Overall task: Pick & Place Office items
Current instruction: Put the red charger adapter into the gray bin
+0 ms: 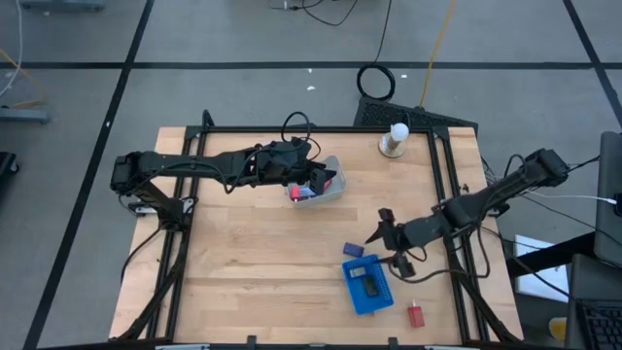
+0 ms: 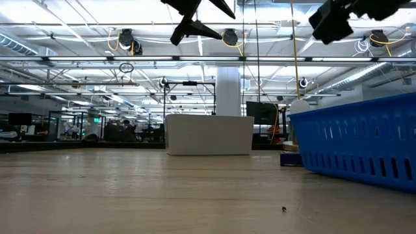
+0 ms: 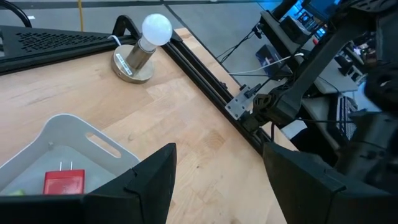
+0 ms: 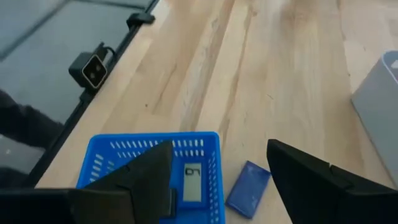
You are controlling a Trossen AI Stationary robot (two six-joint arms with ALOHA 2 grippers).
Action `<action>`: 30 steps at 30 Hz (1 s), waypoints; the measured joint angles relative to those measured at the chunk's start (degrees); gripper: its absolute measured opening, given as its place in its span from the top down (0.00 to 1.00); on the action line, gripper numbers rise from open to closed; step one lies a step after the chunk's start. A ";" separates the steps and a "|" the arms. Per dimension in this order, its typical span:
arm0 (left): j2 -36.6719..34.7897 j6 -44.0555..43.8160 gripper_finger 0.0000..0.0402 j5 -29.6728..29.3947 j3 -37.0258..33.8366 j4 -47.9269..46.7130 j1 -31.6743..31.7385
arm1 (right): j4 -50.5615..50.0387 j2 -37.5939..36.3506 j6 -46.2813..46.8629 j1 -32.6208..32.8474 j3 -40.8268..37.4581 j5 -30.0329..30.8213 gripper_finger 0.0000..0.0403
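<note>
Here we see the left gripper [image 1: 313, 178] spread over the pale translucent bin [image 1: 335, 188] holding a red block [image 3: 63, 183]; the right gripper [image 1: 381, 229], also spread, hovers near the flat blue tray [image 1: 368, 284].

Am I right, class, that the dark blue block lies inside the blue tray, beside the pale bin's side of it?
Not quite. The dark blue block lies on the table just outside the blue tray, beside it, not inside. The right wrist view shows this, and the high view agrees. What lies in the tray are a small grey item and a black one.
</note>
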 joint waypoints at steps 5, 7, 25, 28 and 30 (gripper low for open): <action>0.00 -0.77 0.39 0.00 0.00 0.04 0.01 | -11.04 0.02 2.07 0.00 5.60 -0.11 0.37; 0.00 -0.77 0.39 0.00 0.00 0.04 0.01 | -15.48 0.02 3.79 0.00 7.87 -0.07 0.37; 0.00 0.36 0.39 0.14 0.00 0.02 0.00 | -28.98 0.02 5.07 3.29 18.14 -0.51 0.37; 0.00 0.35 0.39 0.17 0.00 0.04 -0.01 | -29.17 0.02 3.31 4.10 18.14 -0.57 0.37; 0.00 -0.09 0.39 0.17 0.00 0.04 -0.08 | -29.16 0.02 1.57 4.75 18.14 -0.66 0.37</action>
